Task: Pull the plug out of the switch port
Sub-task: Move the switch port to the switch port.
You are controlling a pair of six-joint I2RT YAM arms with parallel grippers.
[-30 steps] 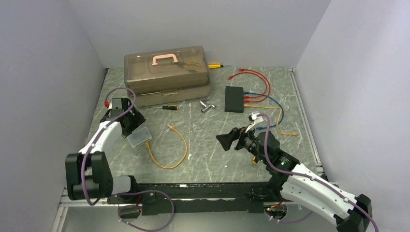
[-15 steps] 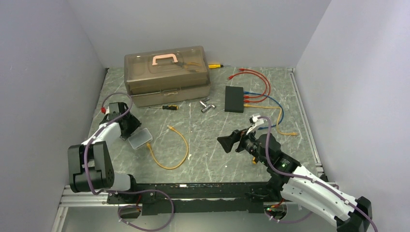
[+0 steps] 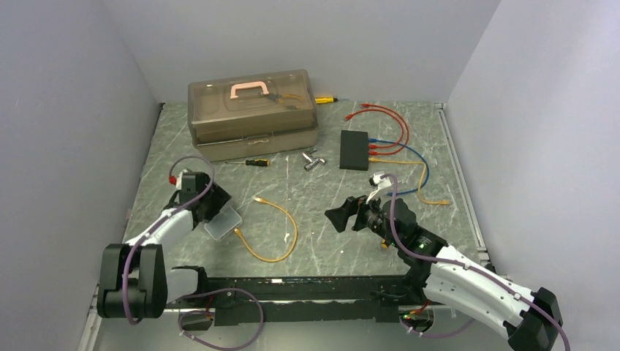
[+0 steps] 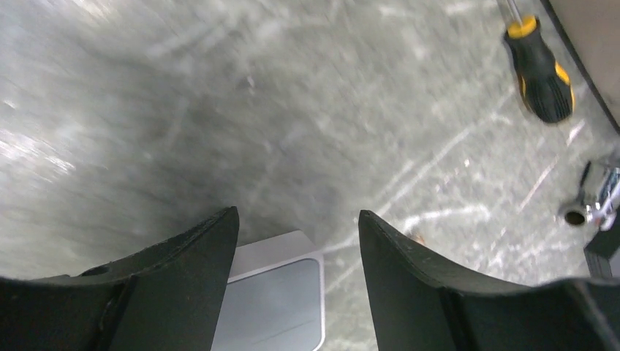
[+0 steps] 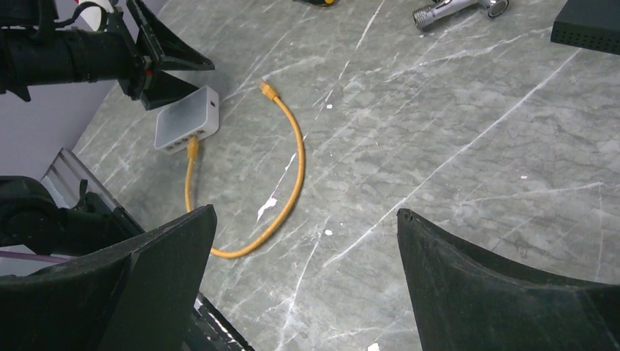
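Observation:
The black switch (image 3: 354, 150) lies flat at the back right, with red, blue and orange cables (image 3: 384, 146) plugged into its right edge; a corner of it shows in the right wrist view (image 5: 588, 22). My right gripper (image 3: 338, 217) is open and empty, hovering above the table well in front of the switch, jaws wide in its own view (image 5: 305, 212). My left gripper (image 3: 218, 208) is open (image 4: 298, 212), far left, low over the silver-grey tin (image 4: 274, 300). A loose orange cable (image 3: 281, 234) is plugged into the tin (image 5: 186, 121).
The brown translucent toolbox (image 3: 252, 110) stands at the back left. A black-and-yellow screwdriver (image 3: 256, 162) and metal sockets (image 3: 313, 159) lie in front of it, also in the left wrist view (image 4: 541, 69). A yellow screwdriver (image 3: 325, 99) lies behind the toolbox.
My left gripper has moved right and toward the front; the tin and its orange cable shifted with it. My right gripper sank slightly.

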